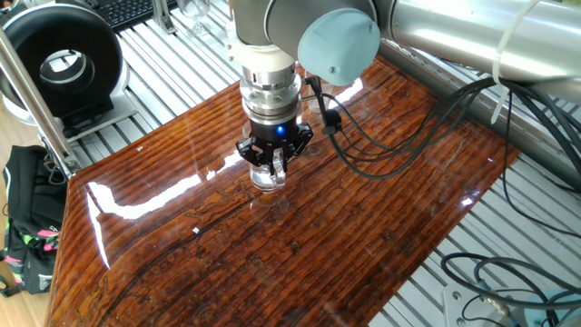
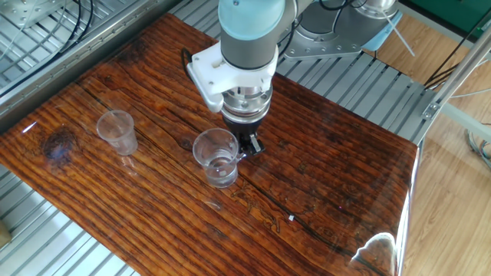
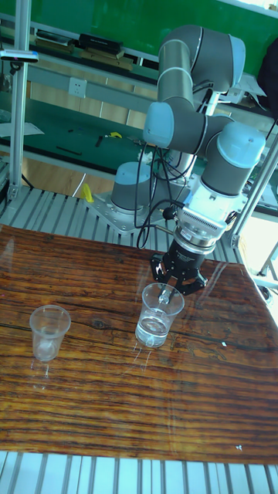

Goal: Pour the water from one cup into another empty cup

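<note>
The mug [image 2: 215, 156] is seen standing upright on the wooden table [image 2: 330, 192], its long axis vertical and its mouth turned straight up; a small amount of water [image 3: 152, 332] is held in its thick base; the mug sits near the middle of the table, directly below the wrist of the arm. The small tapered cup [image 2: 117, 132] is also upright, well apart from the mug, toward the table edge on the side away from the gripper.

In the tall fixed view both cups [image 3: 49, 332] are shown side-on and the water level can be read through the mug wall [image 3: 158, 315]; in one fixed view the mug [image 1: 270, 178] is mostly hidden beneath the gripper [image 1: 275, 163] and the small cup is not made out; in the other fixed view both rims are seen from above.

The gripper [image 2: 245, 146] is lowered at the side of the mug nearest the arm; its fingers [image 3: 164, 294] appear to be at the mug's side, both outside the wall, though the contact is partly hidden by the glass; nothing else is touched by it.
</note>
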Motion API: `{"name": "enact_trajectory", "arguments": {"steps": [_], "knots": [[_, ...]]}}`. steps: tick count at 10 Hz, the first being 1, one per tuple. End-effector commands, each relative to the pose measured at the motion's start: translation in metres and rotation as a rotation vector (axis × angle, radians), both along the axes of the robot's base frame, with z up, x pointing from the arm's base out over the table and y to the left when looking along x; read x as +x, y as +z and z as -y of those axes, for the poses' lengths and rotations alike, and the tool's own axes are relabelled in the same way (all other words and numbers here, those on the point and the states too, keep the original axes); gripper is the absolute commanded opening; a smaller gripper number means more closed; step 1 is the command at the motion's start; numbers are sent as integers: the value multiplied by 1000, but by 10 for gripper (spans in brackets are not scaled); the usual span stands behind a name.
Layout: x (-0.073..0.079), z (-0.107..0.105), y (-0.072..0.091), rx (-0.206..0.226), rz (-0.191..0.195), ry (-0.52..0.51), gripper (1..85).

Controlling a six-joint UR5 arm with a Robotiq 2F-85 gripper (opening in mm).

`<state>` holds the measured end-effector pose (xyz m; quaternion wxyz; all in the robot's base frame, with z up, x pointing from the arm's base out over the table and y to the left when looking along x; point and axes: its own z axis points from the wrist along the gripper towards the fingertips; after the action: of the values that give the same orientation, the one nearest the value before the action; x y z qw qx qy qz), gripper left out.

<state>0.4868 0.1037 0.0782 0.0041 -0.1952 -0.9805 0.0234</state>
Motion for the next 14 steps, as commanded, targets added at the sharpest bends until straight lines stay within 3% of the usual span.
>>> {"name": "enact_trajectory", "arguments": {"steps": [1,5,10,12,14], "knots": [[-1,-5,2,19,0,7,223],[5,-3,1,24,25,26,347],[5,-3,3,5,30,13,350],[4,2,7,-32,25,35,360],[2,-7,10,-10,23,30,367]]}}
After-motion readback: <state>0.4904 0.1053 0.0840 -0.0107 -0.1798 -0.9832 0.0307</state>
